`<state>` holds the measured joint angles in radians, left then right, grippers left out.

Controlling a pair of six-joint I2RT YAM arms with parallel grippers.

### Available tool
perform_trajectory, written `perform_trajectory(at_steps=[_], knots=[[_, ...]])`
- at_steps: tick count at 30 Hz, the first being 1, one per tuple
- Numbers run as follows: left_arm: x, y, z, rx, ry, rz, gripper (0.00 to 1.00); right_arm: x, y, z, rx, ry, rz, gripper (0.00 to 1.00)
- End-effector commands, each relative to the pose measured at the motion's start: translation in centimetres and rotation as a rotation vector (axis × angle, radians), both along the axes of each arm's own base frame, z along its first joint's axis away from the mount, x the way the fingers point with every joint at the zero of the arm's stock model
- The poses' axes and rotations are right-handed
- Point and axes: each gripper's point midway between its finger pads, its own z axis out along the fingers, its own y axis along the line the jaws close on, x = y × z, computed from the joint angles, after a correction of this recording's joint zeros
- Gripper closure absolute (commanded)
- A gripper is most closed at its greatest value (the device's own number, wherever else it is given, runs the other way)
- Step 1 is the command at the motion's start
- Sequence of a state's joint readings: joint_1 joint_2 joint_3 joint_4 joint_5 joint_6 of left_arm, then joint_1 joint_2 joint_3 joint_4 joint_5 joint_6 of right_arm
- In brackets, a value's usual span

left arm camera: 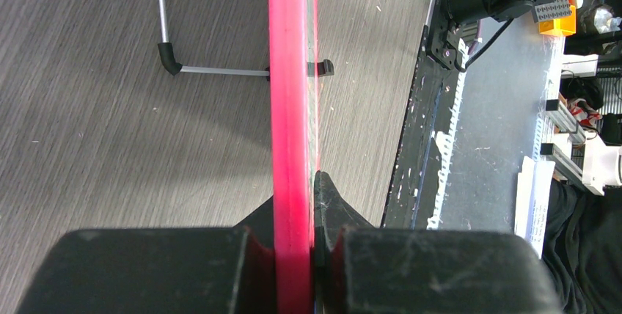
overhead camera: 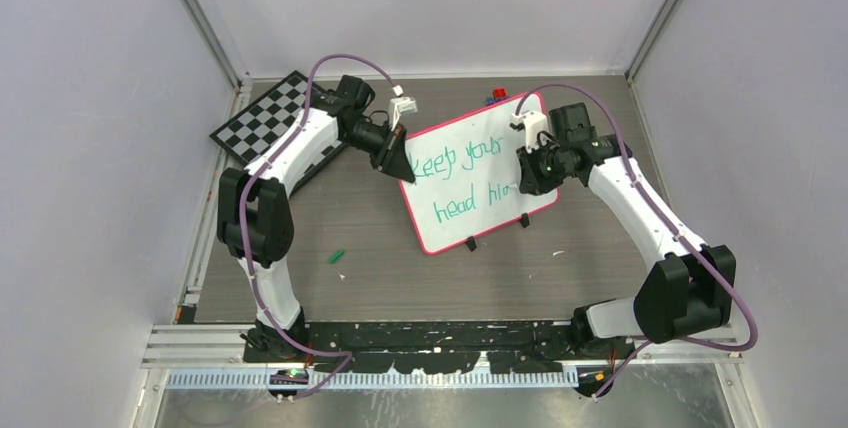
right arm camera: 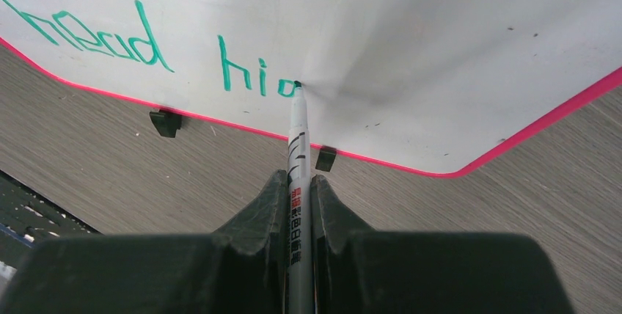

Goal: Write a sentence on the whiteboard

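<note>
Far to your left, a black-and-white chessboard (overhead camera: 265, 118) leans at the table's (overhead camera: 380, 278) back-left corner, partly under the left arm. Nearer you, a small green piece (overhead camera: 337, 255) lies alone on the grey wood, well apart from everything else.

Your left gripper (overhead camera: 400, 166) is clamped on the left edge of the whiteboard (overhead camera: 480, 223). In the left wrist view the red-pink rim runs straight up between the two black fingers (left arm camera: 334, 211), which press it from both sides with no gap showing. Beyond them, one black foot (left arm camera: 326, 68) and a thin metal prop leg (left arm camera: 220, 71) stick out from the board.

The whiteboard sits mid-table, turned at an angle, its two black feet on the near edge resting on the wood. The sentence (overhead camera: 455, 183) in green so far reads "keep your" on the upper line and "head hi" below it, followed by a small round stroke.

Your right gripper (overhead camera: 527, 163) is over the board's right half, closed tight on a white marker (right arm camera: 295, 152) that runs out between the fingers. The marker's tip touches the board just beside that round stroke, above the rim and one foot (right arm camera: 325, 158).
</note>
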<state>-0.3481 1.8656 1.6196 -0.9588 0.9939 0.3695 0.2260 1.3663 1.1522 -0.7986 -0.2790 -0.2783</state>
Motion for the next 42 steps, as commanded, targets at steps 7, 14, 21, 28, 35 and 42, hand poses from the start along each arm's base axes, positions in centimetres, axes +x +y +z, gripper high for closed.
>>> perform_trajectory(at_steps=[7, 14, 21, 28, 35, 42], knots=[[0.1, 0.2, -1.5, 0.064, -0.056, -0.032, 1.00, 1.5, 0.2, 1.3, 0.005, -0.068, -0.006, 1.00], [0.1, 0.1, -1.5, 0.063, -0.054, -0.033, 1.00, -0.2, -0.5, -1.2, -0.020, -0.019, -0.002, 1.00], [0.2, 0.1, -1.5, 0.062, -0.056, -0.033, 1.00, -0.9, 0.2, -2.0, 0.008, 0.013, 0.001, 1.00], [0.2, 0.1, -1.5, 0.064, -0.058, -0.034, 1.00, -1.1, 2.2, -0.9, 0.055, 0.019, 0.042, 1.00], [0.2, 0.1, -1.5, 0.063, -0.057, -0.034, 1.00, -1.7, 2.4, 0.7, 0.061, 0.014, 0.080, 1.00], [0.1, 0.1, -1.3, 0.061, -0.062, -0.034, 1.00, -1.9, 1.3, 3.4, 0.075, -0.040, 0.082, 1.00]])
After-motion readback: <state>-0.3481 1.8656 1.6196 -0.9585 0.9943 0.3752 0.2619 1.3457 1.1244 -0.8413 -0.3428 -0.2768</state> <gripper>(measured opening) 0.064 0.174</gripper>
